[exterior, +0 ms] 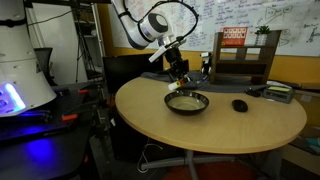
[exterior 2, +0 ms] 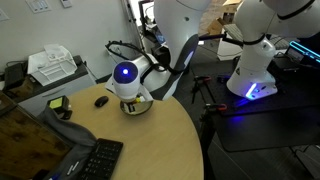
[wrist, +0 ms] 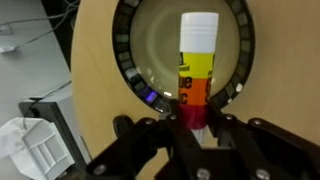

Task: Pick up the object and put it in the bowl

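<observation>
Right now I am holding the object (wrist: 197, 60), a small stick with a white cap and a yellow and red body. It is pinched at its red end between the fingers of my hand (wrist: 196, 128), which is clamped shut on it. I am hanging it over the bowl (wrist: 124, 60), so in the wrist view the stick is lying across the pale inside with the dark rim ringing it. Gripping it by one end is leaving most of its length free to drop clear of my fingers. In an exterior view my hand is hovering just above the bowl (exterior: 187, 103), and the stick is small but visible there, so I am only roughly judging its height above the bottom. The bowl is sitting well in from the edge of the counter (exterior: 215, 130). The black mouse-like thing (exterior: 239, 104) is lying well apart to one side, so I am judging there is open room for lowering and letting go.
</observation>
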Robot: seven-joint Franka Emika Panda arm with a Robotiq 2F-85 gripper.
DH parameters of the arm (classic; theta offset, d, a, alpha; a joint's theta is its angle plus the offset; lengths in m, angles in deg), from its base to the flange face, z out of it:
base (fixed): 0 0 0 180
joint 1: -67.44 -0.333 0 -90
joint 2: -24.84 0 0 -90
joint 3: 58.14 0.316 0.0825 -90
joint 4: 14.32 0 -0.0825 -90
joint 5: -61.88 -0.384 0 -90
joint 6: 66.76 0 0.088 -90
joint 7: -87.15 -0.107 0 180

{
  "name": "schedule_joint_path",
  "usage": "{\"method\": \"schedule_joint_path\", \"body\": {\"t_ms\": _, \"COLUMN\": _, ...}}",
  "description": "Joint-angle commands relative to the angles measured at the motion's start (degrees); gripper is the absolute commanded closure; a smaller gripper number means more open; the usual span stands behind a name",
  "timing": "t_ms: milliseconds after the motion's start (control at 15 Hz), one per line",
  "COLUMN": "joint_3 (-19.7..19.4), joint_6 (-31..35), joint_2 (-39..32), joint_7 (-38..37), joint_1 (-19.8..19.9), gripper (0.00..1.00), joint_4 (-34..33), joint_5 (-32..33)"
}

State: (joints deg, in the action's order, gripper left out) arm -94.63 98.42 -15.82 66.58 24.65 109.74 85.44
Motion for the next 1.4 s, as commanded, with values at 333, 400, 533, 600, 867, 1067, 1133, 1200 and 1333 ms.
{"method": "schedule_joint_path", "body": {"t_ms": 333, "joint_3": 0.3, "joint_6": -8.8, "joint_2": -7.4, "joint_7": -6.3, "joint_1": 0.7, "gripper": 0.92, "joint_4": -6.1, "joint_5": 0.0}}
{"method": "schedule_joint_path", "body": {"t_ms": 400, "joint_3": 0.7, "joint_6": -9.1, "joint_2": -7.7, "joint_7": -6.2, "joint_1": 1.4, "gripper": 0.92, "joint_4": -6.6, "joint_5": -0.2}}
{"method": "schedule_joint_path", "body": {"t_ms": 533, "joint_3": 1.0, "joint_6": -10.3, "joint_2": -8.2, "joint_7": -6.5, "joint_1": 2.3, "gripper": 0.42, "joint_4": -7.7, "joint_5": -0.6}}
{"method": "schedule_joint_path", "body": {"t_ms": 600, "joint_3": 0.8, "joint_6": -10.7, "joint_2": -8.0, "joint_7": -7.0, "joint_1": 2.0, "gripper": 0.40, "joint_4": -7.8, "joint_5": -0.4}}
{"method": "schedule_joint_path", "body": {"t_ms": 867, "joint_3": -0.7, "joint_6": -10.4, "joint_2": -3.1, "joint_7": -11.4, "joint_1": -1.2, "gripper": 0.12, "joint_4": -5.3, "joint_5": 0.3}}
{"method": "schedule_joint_path", "body": {"t_ms": 1067, "joint_3": 0.5, "joint_6": -15.3, "joint_2": 3.1, "joint_7": -12.2, "joint_1": -2.7, "gripper": 0.00, "joint_4": -3.5, "joint_5": 0.1}}
{"method": "schedule_joint_path", "body": {"t_ms": 1133, "joint_3": 0.8, "joint_6": -19.8, "joint_2": 5.5, "joint_7": -13.0, "joint_1": -3.8, "gripper": 0.00, "joint_4": -3.2, "joint_5": 0.9}}
{"method": "schedule_joint_path", "body": {"t_ms": 1200, "joint_3": 1.9, "joint_6": -23.1, "joint_2": 7.7, "joint_7": -13.6, "joint_1": -3.8, "gripper": 0.00, "joint_4": -2.9, "joint_5": 1.7}}
{"method": "schedule_joint_path", "body": {"t_ms": 1333, "joint_3": 5.1, "joint_6": -29.4, "joint_2": 11.5, "joint_7": -14.6, "joint_1": -2.7, "gripper": 0.00, "joint_4": -2.7, "joint_5": 3.4}}
